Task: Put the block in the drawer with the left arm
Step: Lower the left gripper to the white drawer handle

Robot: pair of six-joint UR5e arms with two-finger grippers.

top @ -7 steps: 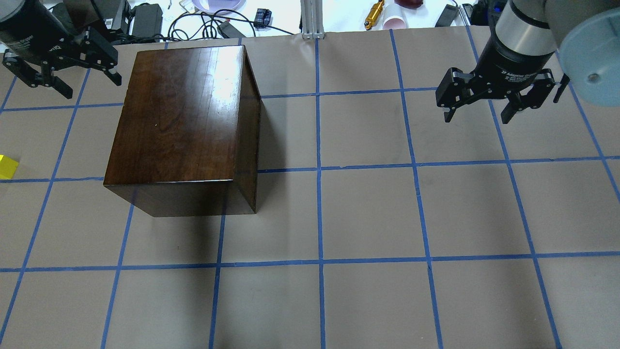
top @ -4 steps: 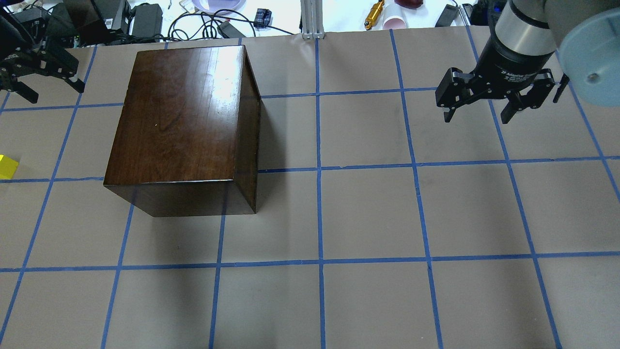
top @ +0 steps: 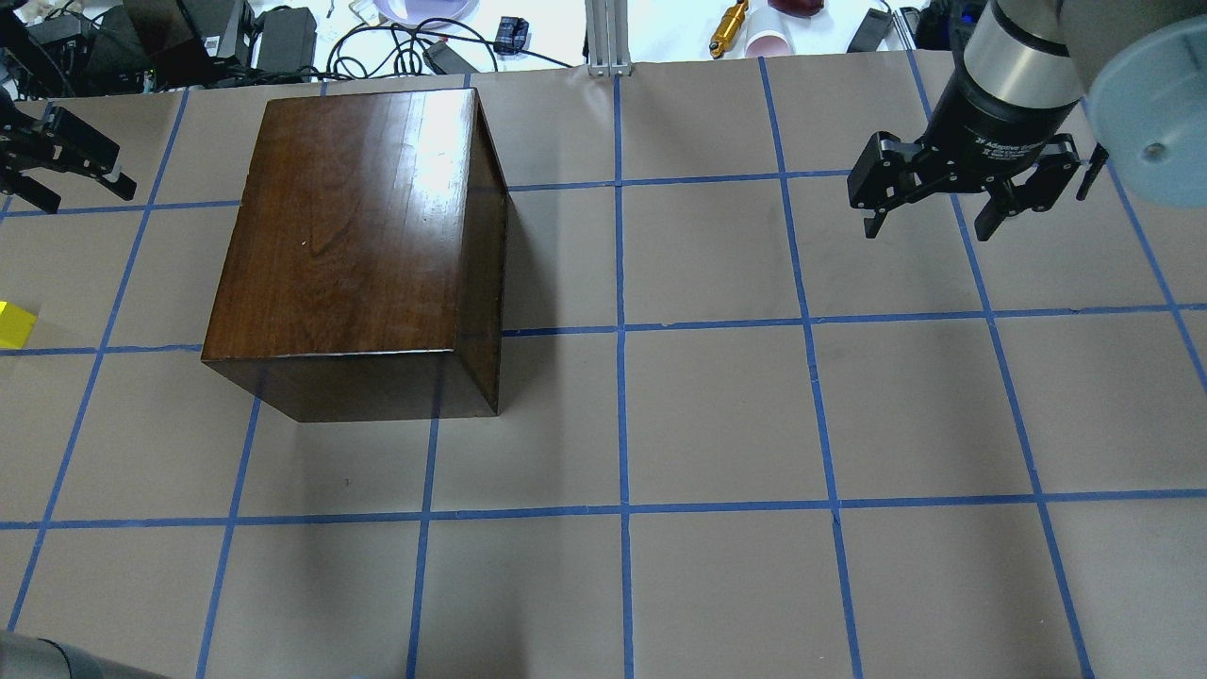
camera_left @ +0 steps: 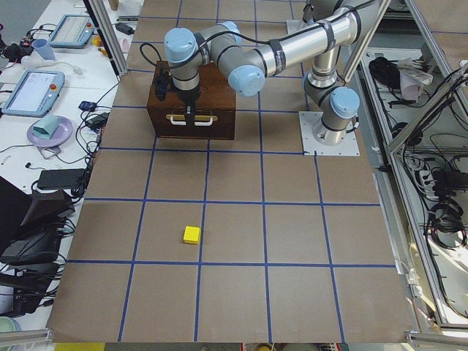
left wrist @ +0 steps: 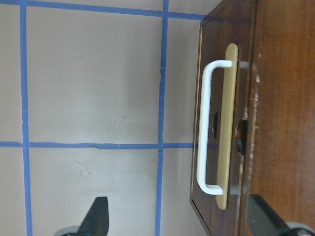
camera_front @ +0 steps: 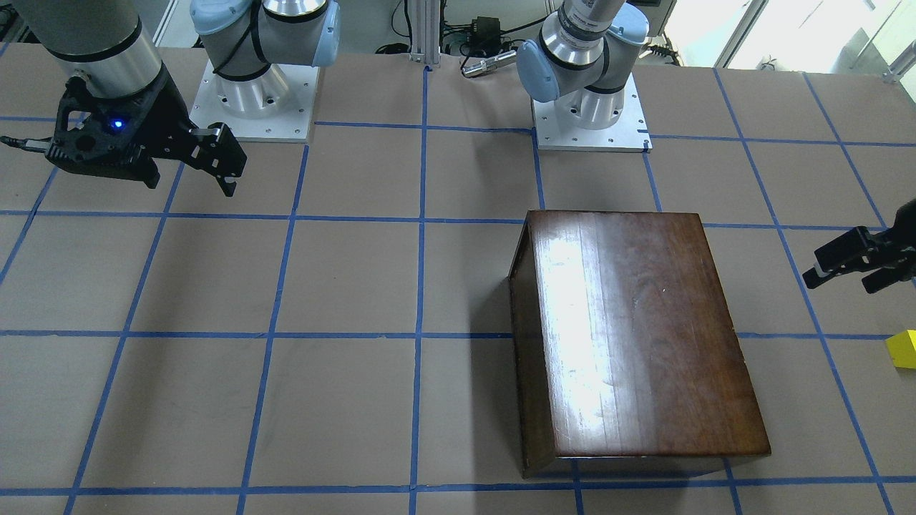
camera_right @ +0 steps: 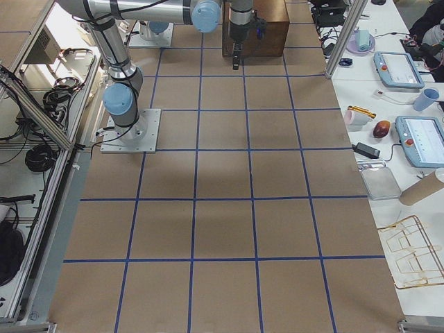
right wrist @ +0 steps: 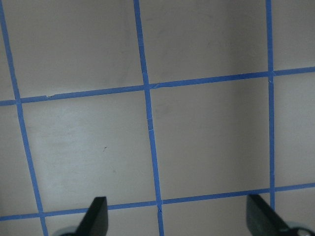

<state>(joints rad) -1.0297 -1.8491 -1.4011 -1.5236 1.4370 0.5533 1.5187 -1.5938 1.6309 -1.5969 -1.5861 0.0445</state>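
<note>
The yellow block lies on the table at the far left, apart from the box; it also shows in the front view and the left side view. The dark-brown wooden box stands left of centre. Its drawer front is shut. In the left wrist view the drawer's pull stands just ahead. My left gripper is open and empty beside the box's drawer face, away from the block. My right gripper is open and empty, hanging over bare table at the right.
Cables, power bricks and small items lie beyond the table's far edge. The two arm bases stand on white plates at the robot's side. Blue tape lines grid the brown table.
My left gripper has moved left, out past the box's corner toward its drawer face. The right arm, box and block have not moved.
</note>
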